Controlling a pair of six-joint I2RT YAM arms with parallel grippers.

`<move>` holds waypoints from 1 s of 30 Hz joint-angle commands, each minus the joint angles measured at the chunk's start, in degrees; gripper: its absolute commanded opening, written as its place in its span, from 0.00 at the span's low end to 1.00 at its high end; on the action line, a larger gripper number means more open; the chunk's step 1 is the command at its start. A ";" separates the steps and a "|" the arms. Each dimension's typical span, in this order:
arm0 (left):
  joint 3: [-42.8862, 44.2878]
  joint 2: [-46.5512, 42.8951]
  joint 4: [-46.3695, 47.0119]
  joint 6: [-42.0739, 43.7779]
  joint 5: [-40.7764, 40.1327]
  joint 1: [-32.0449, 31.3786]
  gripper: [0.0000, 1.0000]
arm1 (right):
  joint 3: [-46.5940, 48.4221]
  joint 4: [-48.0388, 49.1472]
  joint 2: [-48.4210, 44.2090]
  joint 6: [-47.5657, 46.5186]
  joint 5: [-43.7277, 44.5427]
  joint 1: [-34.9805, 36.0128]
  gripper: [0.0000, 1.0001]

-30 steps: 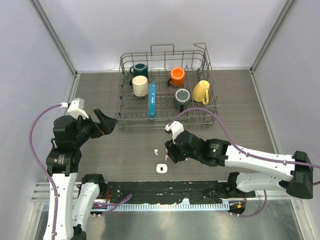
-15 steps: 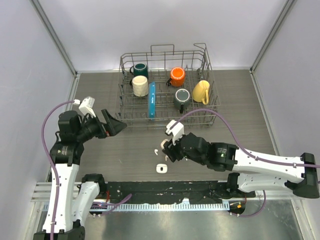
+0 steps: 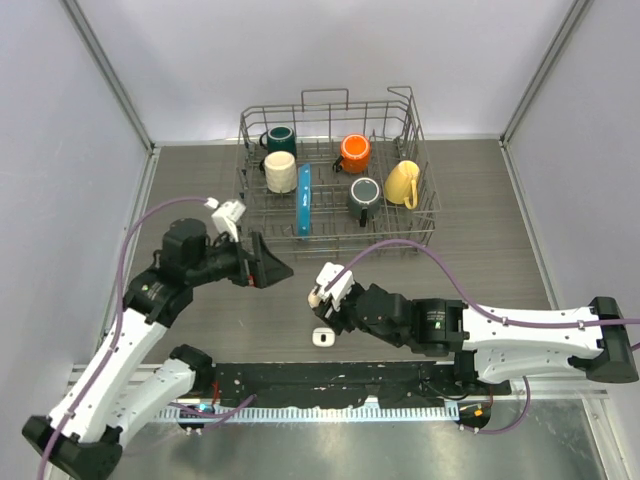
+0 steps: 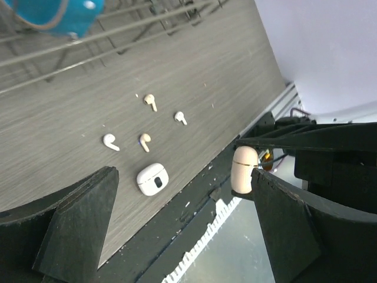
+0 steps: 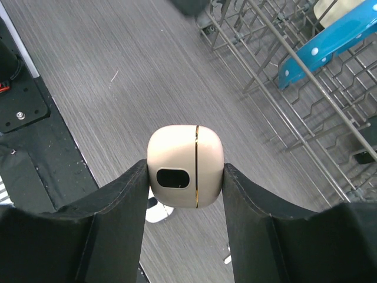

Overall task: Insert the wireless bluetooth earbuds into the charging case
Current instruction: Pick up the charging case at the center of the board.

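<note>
While the right hand [image 5: 185, 172] pinches a closed beige case [image 5: 185, 159], all four earbuds [image 4: 144, 140] lie loose on the surface [image 4: 206, 65] beside a white case [image 4: 152, 178]. The left hand [image 3: 268, 266] hovers spread and empty. Nothing is inserted yet.

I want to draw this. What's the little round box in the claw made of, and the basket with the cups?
The box looks like smooth beige plastic, slightly glossy, with rounded corners and a gold seam. The basket looks like thin grey metal wire in a grid; maybe coated.
</note>
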 commanded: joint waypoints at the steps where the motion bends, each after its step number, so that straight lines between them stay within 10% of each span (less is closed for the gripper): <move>1: -0.45 5.27 8.19 -2.92 -5.78 -8.64 1.00 | -0.55 6.05 -1.07 -2.21 2.08 0.37 0.01; 30: -2.21 15.66 22.35 -4.25 2.56 -22.63 0.82 | -5.91 9.93 -8.37 -0.45 2.60 0.46 0.01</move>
